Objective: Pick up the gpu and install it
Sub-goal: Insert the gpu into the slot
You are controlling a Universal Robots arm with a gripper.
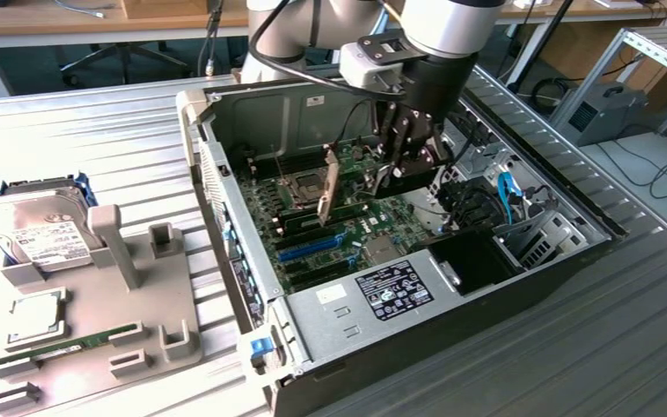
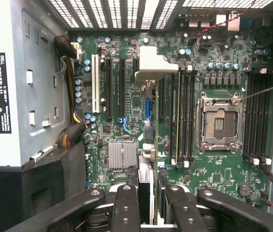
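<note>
The gpu, held edge-on and upright with its metal bracket at one end, hangs inside the open computer case, just above the motherboard. The gripper has its jaws pinching the card; in the wrist view the card appears between the black fingers, over the expansion slots. Beside the case on the ribbed metal worktop, a grey fixture tray carries a hard drive and a green memory stick.

Ext high oblique; wrist cam close, motherboard shared.
</note>
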